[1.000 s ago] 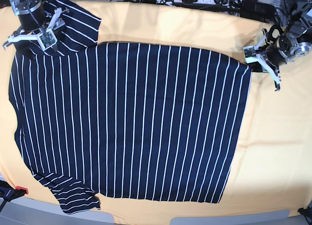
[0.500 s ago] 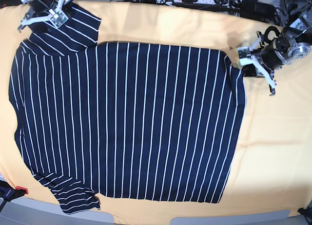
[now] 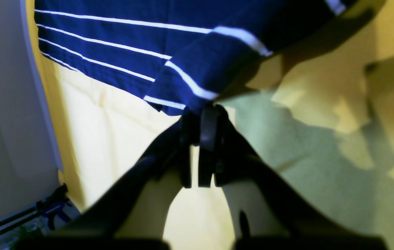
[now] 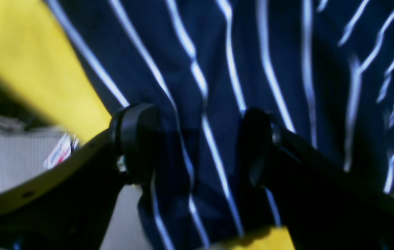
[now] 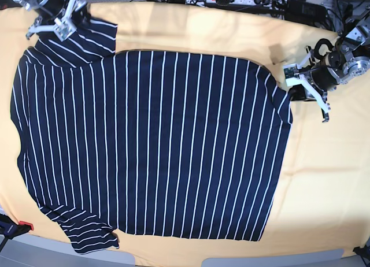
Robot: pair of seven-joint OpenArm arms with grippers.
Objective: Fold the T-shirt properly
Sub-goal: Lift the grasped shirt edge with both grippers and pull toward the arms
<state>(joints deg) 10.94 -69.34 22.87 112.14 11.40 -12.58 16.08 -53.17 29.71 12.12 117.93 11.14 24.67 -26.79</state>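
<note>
T-shirt (image 5: 156,145) lies spread flat on the yellow cloth (image 5: 324,180), dark navy w/ thin white stripes, evenly spaced. One sleeve at top left, the other at bottom left near the table edge; hem runs down the right side. Hem's top corner is lifted & creased a bit. Left gripper (image 5: 287,91) is pinched tight on that corner, cloth bunched at its tips. Right gripper (image 5: 55,13) is over the top-left sleeve, jaws wide apart, striped cloth showing between them, nothing held.
</note>
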